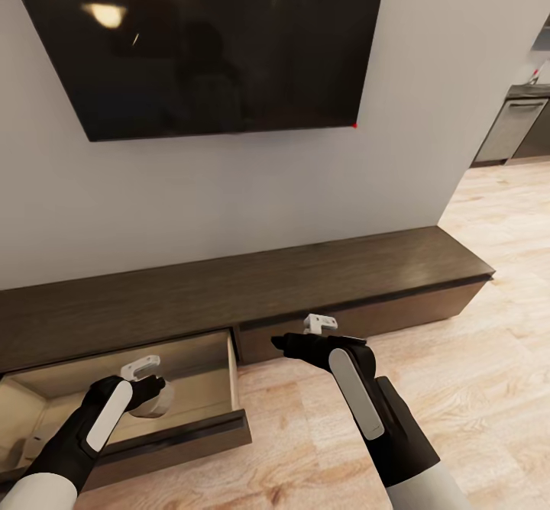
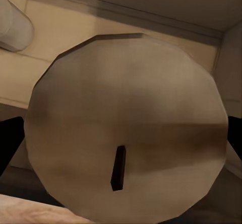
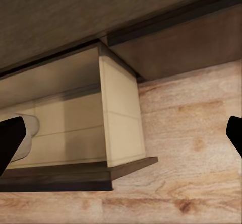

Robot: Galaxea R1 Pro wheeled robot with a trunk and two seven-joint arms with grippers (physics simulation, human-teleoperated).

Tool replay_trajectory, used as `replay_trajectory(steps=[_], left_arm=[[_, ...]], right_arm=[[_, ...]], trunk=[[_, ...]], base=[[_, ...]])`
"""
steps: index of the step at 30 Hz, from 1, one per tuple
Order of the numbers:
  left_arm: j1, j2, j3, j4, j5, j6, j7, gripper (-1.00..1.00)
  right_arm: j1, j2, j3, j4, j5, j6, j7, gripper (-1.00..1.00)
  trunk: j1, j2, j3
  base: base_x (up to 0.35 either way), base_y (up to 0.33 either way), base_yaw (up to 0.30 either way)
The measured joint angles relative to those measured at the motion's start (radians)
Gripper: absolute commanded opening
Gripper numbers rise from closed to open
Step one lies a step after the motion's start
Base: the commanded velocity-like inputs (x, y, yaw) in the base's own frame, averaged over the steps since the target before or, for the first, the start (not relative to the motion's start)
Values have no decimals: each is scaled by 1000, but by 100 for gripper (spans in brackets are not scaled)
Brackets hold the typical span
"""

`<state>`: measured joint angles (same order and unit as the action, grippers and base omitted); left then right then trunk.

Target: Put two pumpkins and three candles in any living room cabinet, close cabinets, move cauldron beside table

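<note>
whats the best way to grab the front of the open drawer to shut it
Don't pinch it: the drawer front is a flat handleless panel. Lay the open right gripper flat on its outer face, coming from the floor side, and push toward the cabinet. First, the left gripper, holding a candle, must clear the drawer.

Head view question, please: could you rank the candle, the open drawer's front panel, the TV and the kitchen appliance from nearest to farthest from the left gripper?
1. Candle: held in the left gripper, over the drawer.
2. Open drawer's front panel: just below.
3. TV: on the wall above.
4. Kitchen appliance: far right, beyond the wall.
</note>
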<state>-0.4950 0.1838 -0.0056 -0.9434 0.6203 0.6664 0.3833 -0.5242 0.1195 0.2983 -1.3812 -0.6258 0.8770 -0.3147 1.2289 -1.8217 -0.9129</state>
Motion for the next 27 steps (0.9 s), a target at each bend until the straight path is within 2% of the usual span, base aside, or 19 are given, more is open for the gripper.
replay_trajectory(steps=[23, 27], left_arm=[[0, 0, 0, 0, 2, 0, 0, -100], [0, 0, 0, -2, 1, 0, 0, -100]], right_arm=[[0, 8, 3, 2, 1, 0, 0, 100], [0, 8, 3, 2, 1, 0, 0, 100]], trunk=[[88, -161, -72], [88, -161, -72]], base=[[0, 0, 0], [0, 0, 0]])
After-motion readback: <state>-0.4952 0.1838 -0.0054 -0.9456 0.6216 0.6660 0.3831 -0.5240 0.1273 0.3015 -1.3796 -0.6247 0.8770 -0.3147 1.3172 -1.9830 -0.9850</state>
